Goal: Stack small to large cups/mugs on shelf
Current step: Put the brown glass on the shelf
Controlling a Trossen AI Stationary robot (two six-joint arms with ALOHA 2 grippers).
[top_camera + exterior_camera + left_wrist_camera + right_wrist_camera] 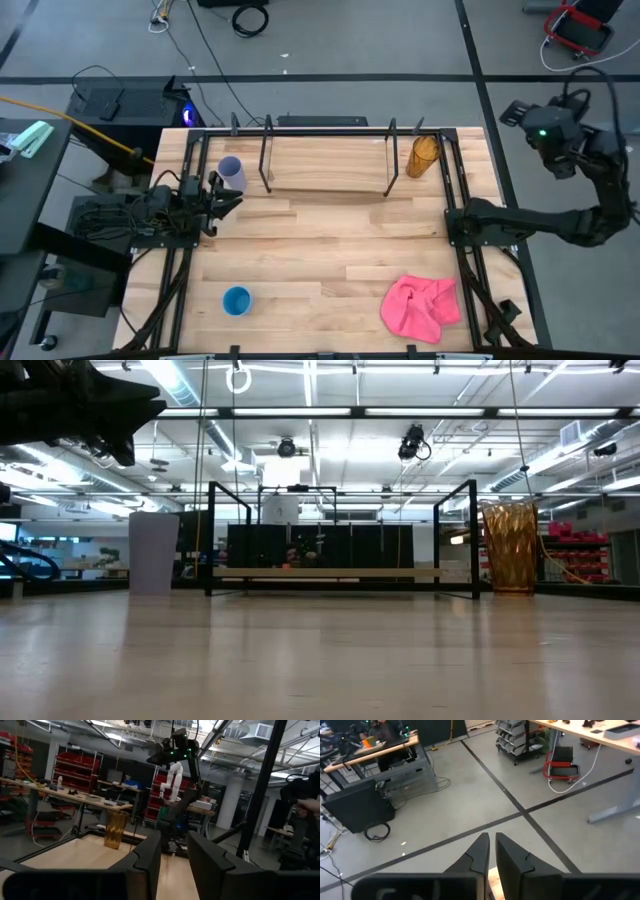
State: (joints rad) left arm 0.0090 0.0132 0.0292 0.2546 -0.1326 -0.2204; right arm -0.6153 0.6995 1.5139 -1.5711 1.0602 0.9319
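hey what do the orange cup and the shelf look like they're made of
Orange cup: likely clear amber plastic; light passes through its faceted wall. Shelf: thin black rods, probably metal, holding a pale board with a wood look.

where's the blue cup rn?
High view: the blue cup stands alone near the table's front edge on the left side, far from the shelf, with the pink cloth across to its right.

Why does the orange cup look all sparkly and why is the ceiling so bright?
In the low view, long ceiling lights glare white, and they shine through the see-through amber-orange cup, so its bumpy sides glitter. The lavender cup looks flat and dull. In the high view, light is even and shadows are soft.
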